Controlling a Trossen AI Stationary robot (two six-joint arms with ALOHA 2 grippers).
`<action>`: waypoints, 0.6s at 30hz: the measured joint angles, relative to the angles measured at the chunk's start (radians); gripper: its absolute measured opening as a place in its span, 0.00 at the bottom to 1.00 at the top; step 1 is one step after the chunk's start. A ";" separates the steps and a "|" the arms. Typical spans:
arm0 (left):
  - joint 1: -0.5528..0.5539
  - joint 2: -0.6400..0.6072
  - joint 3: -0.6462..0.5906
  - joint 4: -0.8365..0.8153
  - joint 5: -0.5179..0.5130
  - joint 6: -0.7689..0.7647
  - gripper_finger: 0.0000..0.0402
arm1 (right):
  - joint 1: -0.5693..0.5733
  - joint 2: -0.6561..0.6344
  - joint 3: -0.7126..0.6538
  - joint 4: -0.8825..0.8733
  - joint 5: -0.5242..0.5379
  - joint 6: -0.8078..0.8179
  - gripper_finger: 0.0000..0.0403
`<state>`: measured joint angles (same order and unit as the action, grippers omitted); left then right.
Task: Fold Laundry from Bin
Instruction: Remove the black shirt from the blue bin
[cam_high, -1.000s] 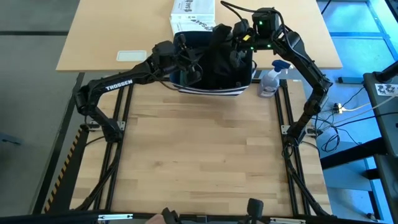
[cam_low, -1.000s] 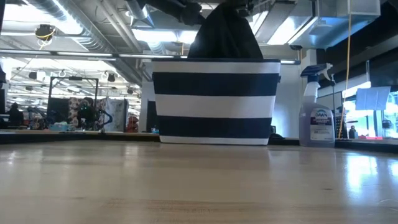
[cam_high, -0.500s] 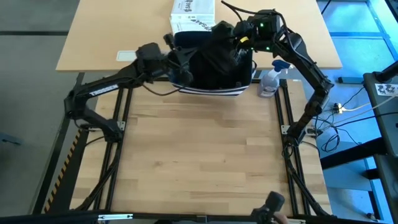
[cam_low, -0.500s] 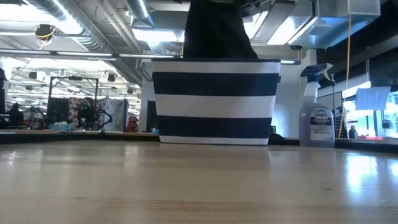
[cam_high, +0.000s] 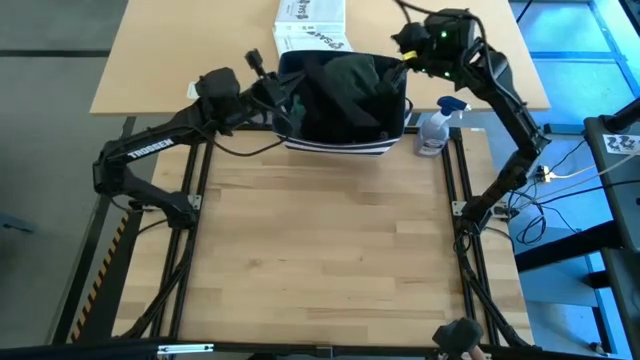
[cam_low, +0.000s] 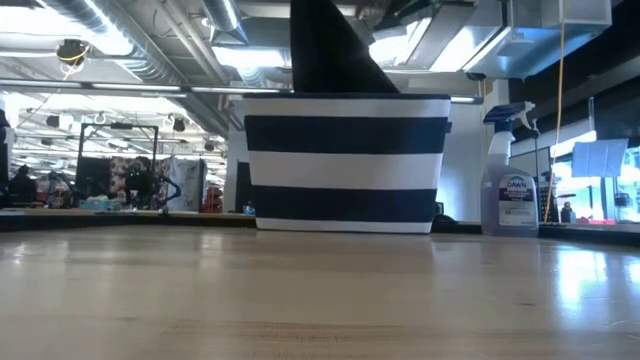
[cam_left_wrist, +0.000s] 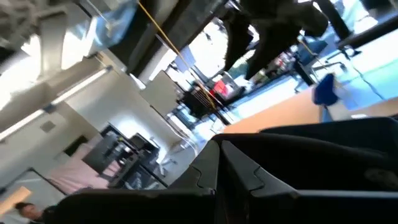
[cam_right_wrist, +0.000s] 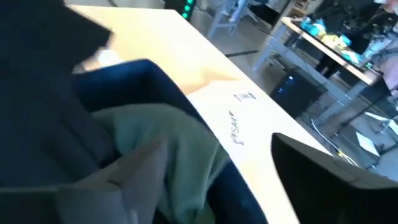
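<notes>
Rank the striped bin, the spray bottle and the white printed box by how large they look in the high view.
1. The striped bin looks largest.
2. The white printed box comes next, though the picture's top edge cuts it off, so its full extent is unsure.
3. The spray bottle looks smallest.

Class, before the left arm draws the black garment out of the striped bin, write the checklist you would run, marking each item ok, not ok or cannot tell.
1. Left gripper shut on the black garment: ok.
2. Right gripper open and off the garment: ok.
3. Garment lifted above the bin rim: ok, low view.
4. Garment free of the green garment: cannot tell.
5. Spray bottle clear of the bin: ok.
6. Bin upright: ok.
</notes>
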<state>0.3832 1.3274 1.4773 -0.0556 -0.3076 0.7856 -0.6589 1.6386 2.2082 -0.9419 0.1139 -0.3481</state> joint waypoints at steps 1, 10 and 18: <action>0.000 -0.012 0.000 0.010 -0.002 0.009 0.00 | 0.001 0.000 0.000 -0.005 0.000 0.000 0.76; -0.002 -0.113 0.103 0.038 0.053 0.003 0.00 | 0.002 0.002 -0.001 -0.004 -0.015 0.010 0.83; -0.007 -0.115 0.269 -0.024 0.127 -0.047 0.00 | 0.039 0.006 -0.001 0.018 -0.404 0.054 0.83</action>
<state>0.3759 1.2129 1.7465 -0.0795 -0.1803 0.7384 -0.6203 1.6447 2.2074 -0.9238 -0.2899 -0.2939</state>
